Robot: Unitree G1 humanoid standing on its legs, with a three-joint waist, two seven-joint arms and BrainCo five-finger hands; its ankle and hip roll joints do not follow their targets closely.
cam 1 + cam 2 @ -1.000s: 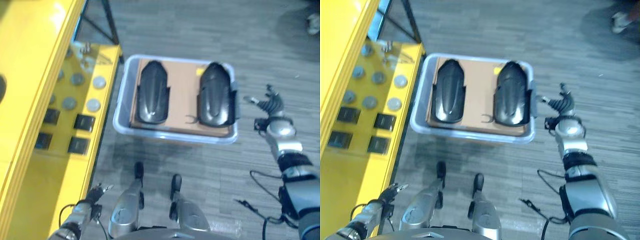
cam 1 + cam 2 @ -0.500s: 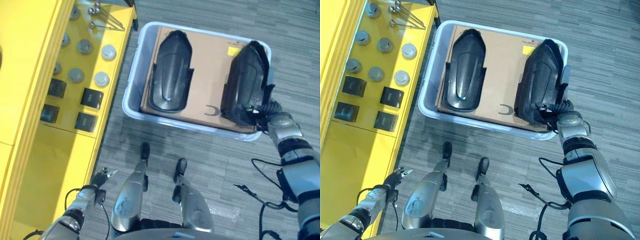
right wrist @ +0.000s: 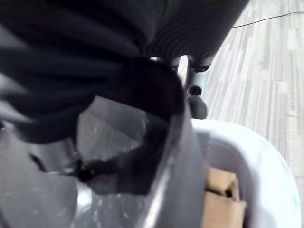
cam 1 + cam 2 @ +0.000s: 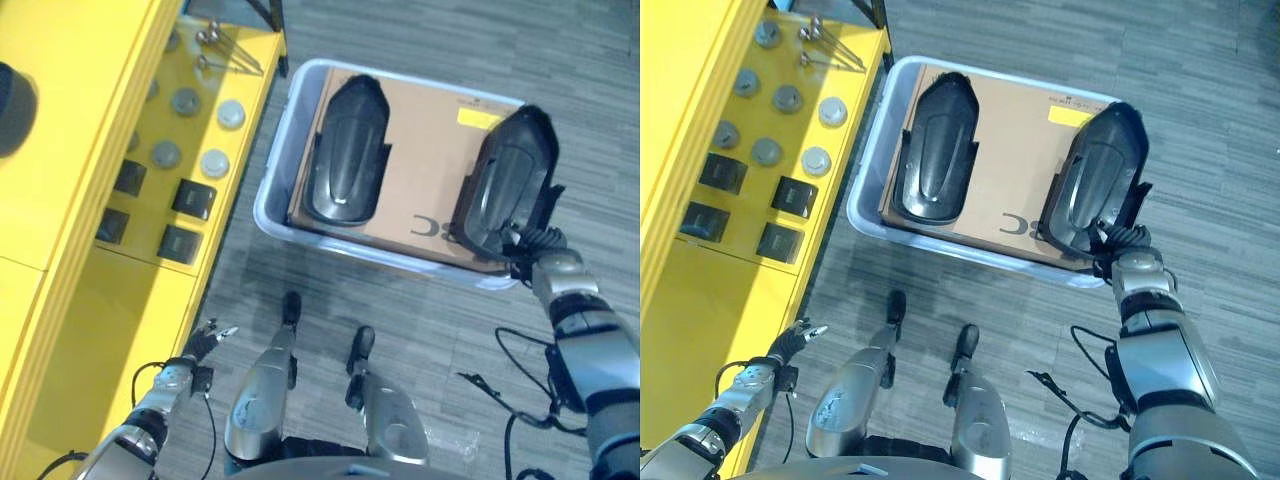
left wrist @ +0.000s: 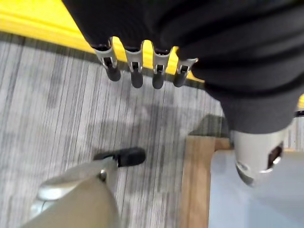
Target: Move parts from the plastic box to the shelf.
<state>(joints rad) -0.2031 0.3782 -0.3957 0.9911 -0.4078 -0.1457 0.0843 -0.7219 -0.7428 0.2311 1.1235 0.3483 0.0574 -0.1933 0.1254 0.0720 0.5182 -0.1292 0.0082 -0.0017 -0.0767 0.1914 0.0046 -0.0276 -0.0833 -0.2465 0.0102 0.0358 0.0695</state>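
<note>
Grey plastic box (image 4: 275, 190) is seen on the floor in the left eye view, holding two black parts on cardboard (image 4: 420, 170); the right hand (image 4: 530, 248) is closed around the near end of the right part (image 4: 505, 185), which is tilted up, while the left part (image 4: 345, 165) lies flat. Beside the box stands the yellow shelf (image 4: 700, 120). In the left wrist view, the left hand (image 5: 142, 71) is shown with straight fingers, holding nothing, above grey plank flooring (image 5: 57, 118). In the right wrist view the dark part is seen against the box's pale rim.
</note>
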